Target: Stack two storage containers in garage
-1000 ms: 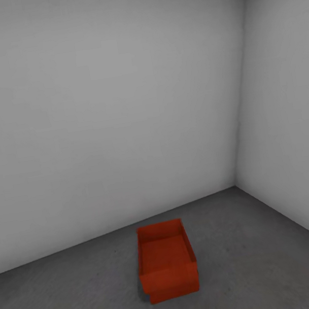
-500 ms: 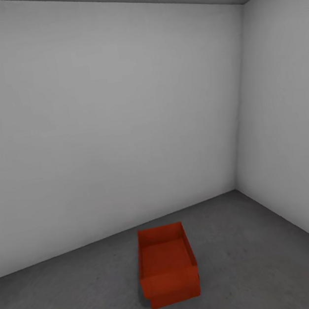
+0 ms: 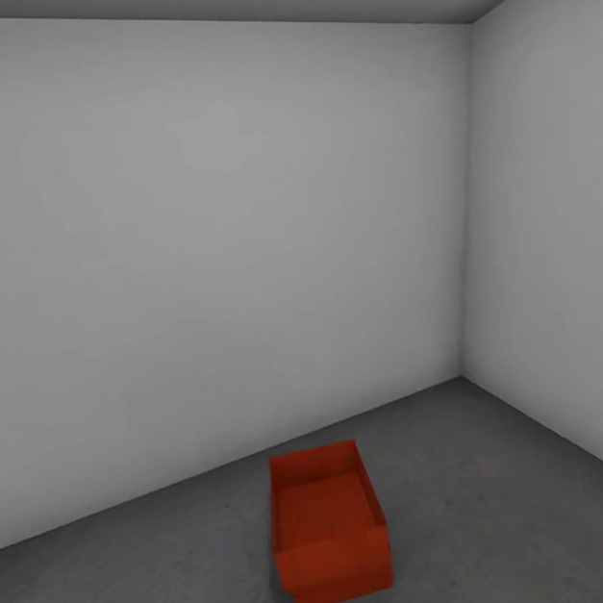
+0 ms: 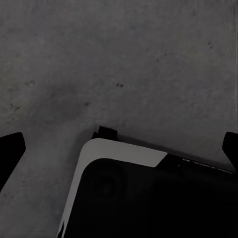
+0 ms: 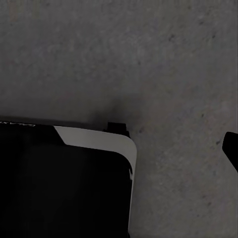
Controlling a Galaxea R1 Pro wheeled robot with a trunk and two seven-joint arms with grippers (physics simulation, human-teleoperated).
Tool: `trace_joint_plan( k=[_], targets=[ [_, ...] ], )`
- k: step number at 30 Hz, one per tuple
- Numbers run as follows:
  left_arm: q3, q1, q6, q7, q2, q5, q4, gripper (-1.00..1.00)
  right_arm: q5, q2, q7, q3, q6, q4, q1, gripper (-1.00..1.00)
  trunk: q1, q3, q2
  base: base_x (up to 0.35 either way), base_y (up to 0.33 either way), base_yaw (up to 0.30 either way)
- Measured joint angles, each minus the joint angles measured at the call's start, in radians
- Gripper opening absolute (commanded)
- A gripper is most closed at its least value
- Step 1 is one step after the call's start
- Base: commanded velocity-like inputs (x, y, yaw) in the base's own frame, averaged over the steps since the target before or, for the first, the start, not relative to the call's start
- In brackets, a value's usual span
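Left gripper (image 4: 119, 146) apart from stacked containers (image 3: 327, 526).

Orange-red storage containers (image 3: 327, 526) sit on the mottled dark grey concrete floor (image 3: 528, 499), backed by plain white-grey walls (image 3: 217, 256)

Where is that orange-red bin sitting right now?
In the head view, the stacked orange-red containers sit on the grey concrete floor, low and near the middle, short of the back wall and left of the room's corner.
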Motion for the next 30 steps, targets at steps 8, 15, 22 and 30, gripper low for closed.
trace_joint_plan(
  k=[8,15,22,30],
  targets=[
    [0.0,0.0,0.0,0.0,-0.001,0.004,-0.004,1.0,0.0,-0.002,0.0,0.0,0.004,0.0,0.0,1.0,0.0,0.01,0.0,0.0,0.0,0.0],
    [-0.001,0.0,0.0,0.0,0.0,0.004,-0.003,1.0,0.0,-0.002,0.0,0.0,0.006,-0.001,0.0,1.0,0.0,0.011,0.0,0.0,0.0,0.0],
    [-0.001,0.0,0.0,0.001,0.0,0.004,-0.003,1.0,0.0,-0.007,-0.004,0.001,0.005,-0.001,0.0,1.0,0.0,0.011,0.0,0.0,0.0,0.0],
    [0.004,0.0,0.0,0.001,0.006,0.003,-0.004,1.0,-0.001,-0.007,-0.013,0.0,0.0,-0.001,0.0,1.0,0.0,0.011,0.0,0.0,0.0,0.0]
  ],
)
